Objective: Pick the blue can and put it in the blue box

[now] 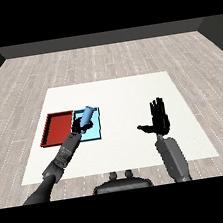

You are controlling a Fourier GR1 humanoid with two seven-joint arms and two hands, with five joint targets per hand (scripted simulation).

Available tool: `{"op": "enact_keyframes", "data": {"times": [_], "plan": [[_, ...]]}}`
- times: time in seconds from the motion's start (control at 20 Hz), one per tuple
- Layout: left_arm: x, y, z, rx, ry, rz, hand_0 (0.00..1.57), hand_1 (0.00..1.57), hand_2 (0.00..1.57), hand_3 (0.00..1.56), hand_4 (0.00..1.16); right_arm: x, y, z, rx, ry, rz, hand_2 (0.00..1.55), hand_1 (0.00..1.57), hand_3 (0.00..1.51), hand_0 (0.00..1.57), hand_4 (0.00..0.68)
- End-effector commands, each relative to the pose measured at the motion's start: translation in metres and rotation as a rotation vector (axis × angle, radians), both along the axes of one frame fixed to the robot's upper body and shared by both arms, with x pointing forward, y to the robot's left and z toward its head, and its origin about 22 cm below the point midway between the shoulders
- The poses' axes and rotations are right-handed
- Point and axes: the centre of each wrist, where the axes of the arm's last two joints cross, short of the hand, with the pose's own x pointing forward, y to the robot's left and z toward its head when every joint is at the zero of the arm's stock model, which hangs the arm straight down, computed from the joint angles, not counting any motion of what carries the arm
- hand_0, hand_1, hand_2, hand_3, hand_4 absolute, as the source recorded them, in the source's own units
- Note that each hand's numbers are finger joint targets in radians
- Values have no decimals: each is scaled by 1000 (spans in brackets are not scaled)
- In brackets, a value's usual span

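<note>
The blue can [87, 115] is tilted over the light blue tray [97, 130], its top leaning to the far right. My left hand [77, 124] is curled round the can's lower part and holds it above the tray's near left area. Whether the can touches the tray floor I cannot tell. My right hand [159, 118] hovers over the white table at the right, fingers straight and spread, thumb out to the left, holding nothing.
A red tray [57, 128] lies directly left of the light blue tray, touching it. My left forearm [60, 161] crosses the table's near left edge. The white table [126, 96] extends far behind and to the right of the trays.
</note>
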Motion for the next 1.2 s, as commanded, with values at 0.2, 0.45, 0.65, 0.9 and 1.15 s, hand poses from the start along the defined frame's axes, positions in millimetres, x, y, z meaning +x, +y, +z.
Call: {"op": "enact_keyframes", "data": {"times": [0.2,0.45,0.65,0.9,1.15], "plan": [[-16,5,-25,-91,114,188,1464,1464,1314,0,700,7,-14,-31,-16,28,-33,0,0,0,0,0],[-1,23,-8,-62,183,135,0,0,0,0,0,-6,-30,-18,-37,27,-26,0,0,0,0,0],[5,-4,-4,-37,186,120,0,0,0,0,0,2,-23,-3,-7,0,-31,0,0,0,0,0],[-2,23,-8,-58,46,165,0,0,0,0,0,7,-7,-3,-13,2,-23,0,0,0,0,0],[12,13,10,-127,-223,58,0,0,0,0,0,-1,-5,1,-59,-3,23,0,0,0,0,0]]}}
